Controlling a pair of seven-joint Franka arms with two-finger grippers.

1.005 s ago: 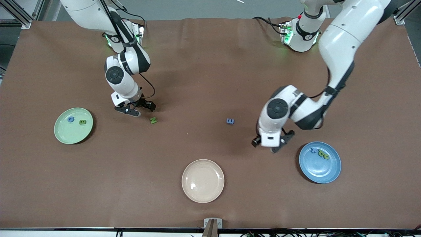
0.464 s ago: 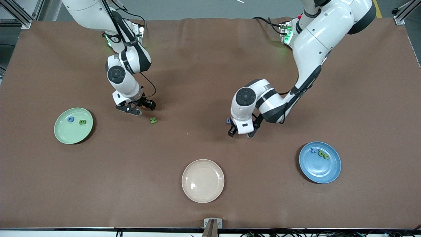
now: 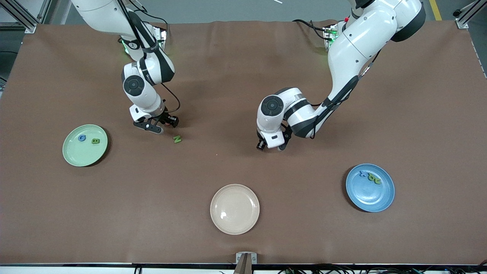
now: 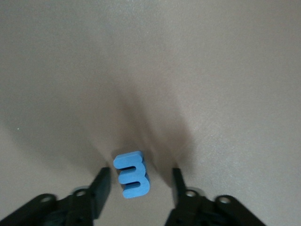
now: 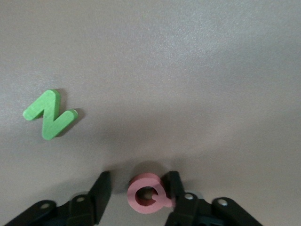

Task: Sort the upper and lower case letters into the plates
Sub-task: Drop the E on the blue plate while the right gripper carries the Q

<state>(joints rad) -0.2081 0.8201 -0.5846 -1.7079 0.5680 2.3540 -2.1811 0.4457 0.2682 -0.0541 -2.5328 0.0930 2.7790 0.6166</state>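
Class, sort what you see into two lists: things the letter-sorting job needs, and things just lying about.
Job:
small blue foam letter between the left gripper fingers
pink foam Q at the right gripper
green foam N
mint green round plate
blue round plate

Lying about:
cream round plate

Right gripper (image 3: 156, 125) is sitting low at the table, with a green letter N (image 3: 177, 139) lying just beside it toward the front camera and the mint green plate (image 3: 74, 156) well apart from it, carrying a blue letter (image 3: 82, 138) and a green letter (image 3: 95, 141). Left gripper (image 3: 271, 145) is hanging low over bare mid-table, with the blue plate (image 3: 371, 198) well apart from it, nearer the camera, and the cream plate (image 3: 235, 219) lying empty nearer still.
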